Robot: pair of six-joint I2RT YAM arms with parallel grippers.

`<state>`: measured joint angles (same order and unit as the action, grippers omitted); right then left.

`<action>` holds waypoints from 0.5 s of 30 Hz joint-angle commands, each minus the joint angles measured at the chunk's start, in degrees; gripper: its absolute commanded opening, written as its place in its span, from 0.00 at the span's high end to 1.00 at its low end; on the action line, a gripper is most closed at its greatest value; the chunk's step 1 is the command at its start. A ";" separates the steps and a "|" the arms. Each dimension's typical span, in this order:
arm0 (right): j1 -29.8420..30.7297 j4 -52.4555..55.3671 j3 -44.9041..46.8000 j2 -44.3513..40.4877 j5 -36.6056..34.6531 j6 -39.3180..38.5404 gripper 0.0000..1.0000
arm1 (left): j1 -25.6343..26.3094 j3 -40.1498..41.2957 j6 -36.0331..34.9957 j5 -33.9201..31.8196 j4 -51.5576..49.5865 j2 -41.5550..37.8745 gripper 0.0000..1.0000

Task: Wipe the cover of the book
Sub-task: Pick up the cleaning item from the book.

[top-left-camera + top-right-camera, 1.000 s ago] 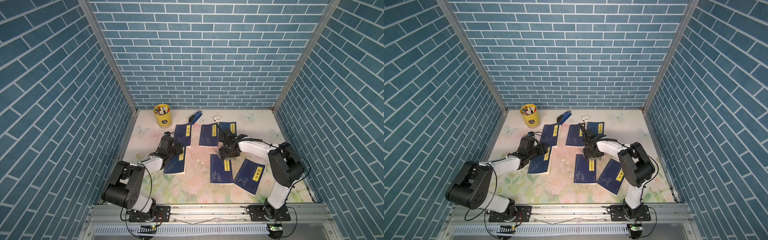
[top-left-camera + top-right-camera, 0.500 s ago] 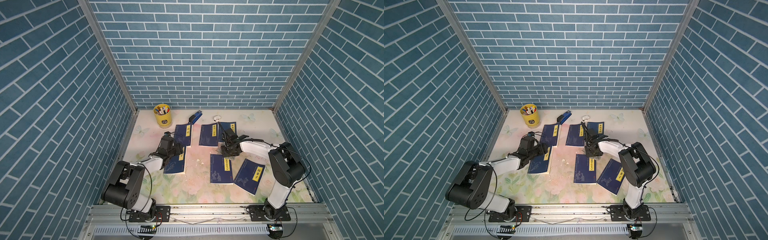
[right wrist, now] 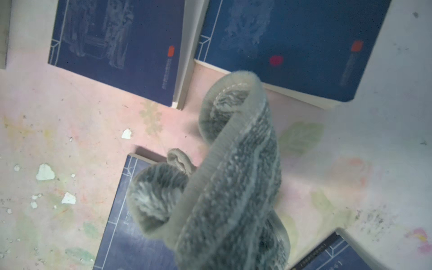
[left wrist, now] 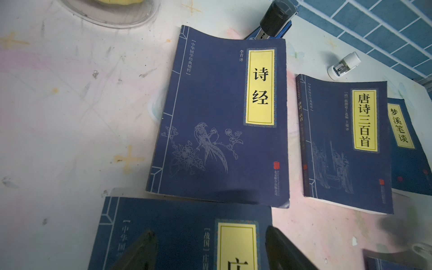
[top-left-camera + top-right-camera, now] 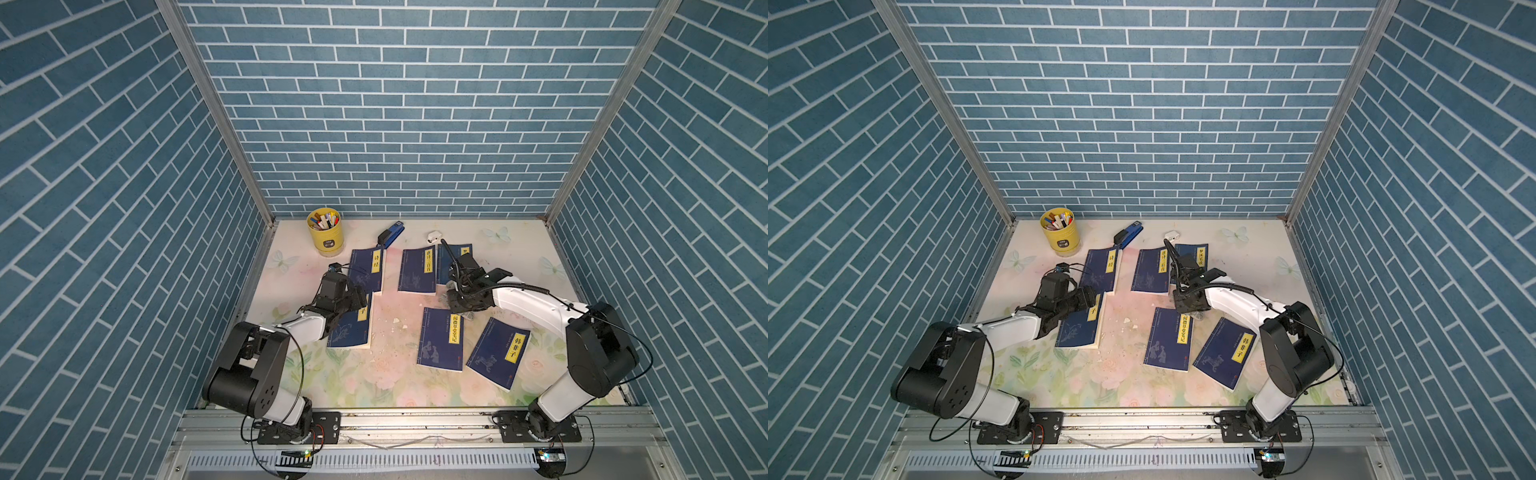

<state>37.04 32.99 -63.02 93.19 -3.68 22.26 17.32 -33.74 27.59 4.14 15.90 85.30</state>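
Observation:
Several dark blue books with yellow title labels lie on the floral table. My left gripper [image 5: 357,301] [image 4: 209,230] hovers open low over the near-left book [image 5: 349,332] [image 4: 177,233], one finger on each side of its label. My right gripper [image 5: 455,305] is shut on a grey striped cloth [image 3: 233,175] [image 5: 468,316]. The cloth hangs over the far corner of the front middle book [image 5: 441,338] [image 3: 117,233] and hides the fingers in the right wrist view. Just beyond it, the back right book [image 3: 292,46] has a red spot on its cover.
A yellow pen cup [image 5: 325,228], a blue stapler [image 5: 390,235] and a small white object [image 5: 433,237] stand along the back. Two more books [image 5: 368,270] [image 5: 417,272] lie at the back, another [image 5: 498,353] at front right. White flakes [image 5: 395,322] dot the table's middle.
My right gripper has closed on the grey cloth and lifted it slightly. The left arm has stayed over the near-left book.

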 commanded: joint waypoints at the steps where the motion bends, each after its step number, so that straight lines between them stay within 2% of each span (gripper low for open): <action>1: 1.89 1.27 1.66 -0.30 0.05 2.26 0.88 | 0.56 -0.98 -1.02 0.43 0.98 -0.49 0.22; 11: 4.59 -4.54 10.06 1.41 3.64 8.64 0.88 | 2.44 -2.14 -1.32 0.96 1.06 0.29 0.22; 15: 7.70 -4.09 12.63 1.27 5.16 9.53 0.89 | 3.52 -3.03 -1.28 0.56 0.61 0.86 0.22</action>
<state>42.30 28.16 -53.19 93.36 -1.28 28.32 20.08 -35.27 27.14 4.60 16.34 85.30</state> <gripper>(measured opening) 0.127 0.776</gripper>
